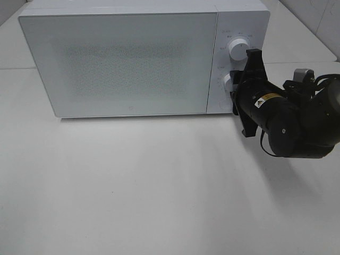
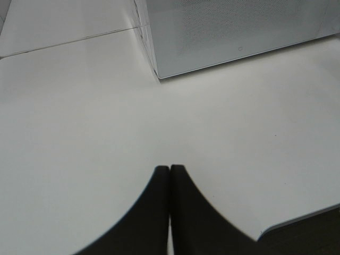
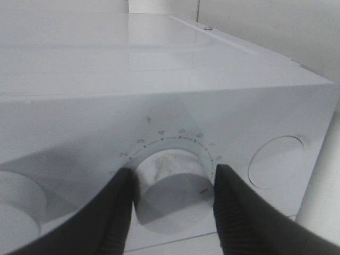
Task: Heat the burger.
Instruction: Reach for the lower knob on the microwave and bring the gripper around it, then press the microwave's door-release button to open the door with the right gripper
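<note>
The burger is out of view. The white microwave (image 1: 122,64) stands at the back of the table with its door closed. My right gripper (image 1: 235,90) reaches onto its control panel, and its fingers (image 3: 119,207) press on both sides of the lower knob (image 3: 170,191). A red mark on that knob sits near the right finger. The upper knob (image 1: 237,50) is free. In the left wrist view my left gripper (image 2: 170,175) is shut on nothing, over bare table in front of the microwave's corner (image 2: 158,74).
The white table (image 1: 159,186) spreads in front of the microwave. A round recess (image 3: 276,162) lies on the panel beside the gripped knob. The table's edge (image 2: 297,219) shows close to my left gripper. The right arm's black body (image 1: 297,122) hangs over the table's right side.
</note>
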Robot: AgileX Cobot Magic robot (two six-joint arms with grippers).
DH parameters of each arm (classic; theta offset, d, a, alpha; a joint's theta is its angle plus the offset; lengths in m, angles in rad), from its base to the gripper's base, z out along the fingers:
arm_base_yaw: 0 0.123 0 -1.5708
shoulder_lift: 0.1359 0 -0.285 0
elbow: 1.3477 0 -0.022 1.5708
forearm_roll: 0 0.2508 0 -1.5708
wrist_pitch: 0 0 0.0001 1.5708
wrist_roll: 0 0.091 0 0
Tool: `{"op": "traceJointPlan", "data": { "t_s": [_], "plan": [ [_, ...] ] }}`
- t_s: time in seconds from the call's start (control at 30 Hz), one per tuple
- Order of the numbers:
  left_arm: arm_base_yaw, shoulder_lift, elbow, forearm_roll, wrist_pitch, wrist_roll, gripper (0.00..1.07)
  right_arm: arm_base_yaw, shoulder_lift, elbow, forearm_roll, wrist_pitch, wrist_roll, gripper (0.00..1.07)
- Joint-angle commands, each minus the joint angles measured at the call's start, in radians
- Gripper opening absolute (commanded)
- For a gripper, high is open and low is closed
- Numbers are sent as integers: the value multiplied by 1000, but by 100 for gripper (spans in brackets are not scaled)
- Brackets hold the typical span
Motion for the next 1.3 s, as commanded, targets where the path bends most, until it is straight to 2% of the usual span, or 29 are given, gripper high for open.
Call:
{"op": "traceJointPlan", "data": {
  "t_s": [0.03, 0.07, 0.1, 0.17, 0.27, 0.3, 0.33, 0.37, 0.4, 0.43, 0.5, 0.7, 0.9, 0.97, 1.03, 1.07, 1.2, 1.27, 1.3],
  "plan": [
    [1, -22, 3, -4, -14, -2, 0, -3, -6, -30, -61, -81, 21, 1],
    [1, -22, 3, -4, -14, -2, 0, -3, -6, -30, -61, -81, 21, 5],
    [1, -22, 3, -4, -14, -2, 0, -3, -6, -30, -61, -81, 21, 5],
    [1, -22, 3, -4, -14, -2, 0, -3, -6, -30, -61, -81, 21, 21],
    [1, -22, 3, -4, -14, -2, 0, -3, -6, -30, -61, -81, 20, 27],
    [1, -22, 3, -4, -14, -2, 0, -3, -6, -30, -61, -81, 13, 39],
    [1, -22, 3, -4, -14, -2, 0, -3, -6, -30, -61, -81, 13, 39],
    [1, -22, 3, -4, -14, -2, 0, -3, -7, -28, -61, -81, -7, 50],
    [1, -22, 3, -4, -14, -2, 0, -3, -7, -28, -61, -81, -7, 50],
    [1, -22, 3, -4, -14, -2, 0, -3, -8, -26, -61, -82, -42, 57],
    [1, -22, 3, -4, -14, -2, 0, -3, -9, -24, -61, -81, -76, 61],
    [1, -22, 3, -4, -14, -2, 0, -3, -28, -22, -96, -59, -144, 61],
    [1, -22, 3, -4, -14, -2, 0, -3, -90, -22, -156, 87, -290, 61],
    [1, -22, 3, -4, -14, -2, 0, -3, -121, -22, -185, 157, -378, 61],
    [1, -22, 3, -4, -14, -2, 0, -3, -180, -22, -266, 295, -604, 61],
    [1, -22, 3, -4, -14, -2, 0, -3, -180, -22, -266, 295, -604, 61],
    [1, -22, 3, -4, -14, -2, 0, -3, -256, -22, -326, 490, -852, 61],
    [1, -22, 3, -4, -14, -2, 0, -3, -256, -22, -326, 490, -852, 61],
    [1, -22, 3, -4, -14, -2, 0, -3, -283, -22, -352, 572, -947, 61]
  ]
}}
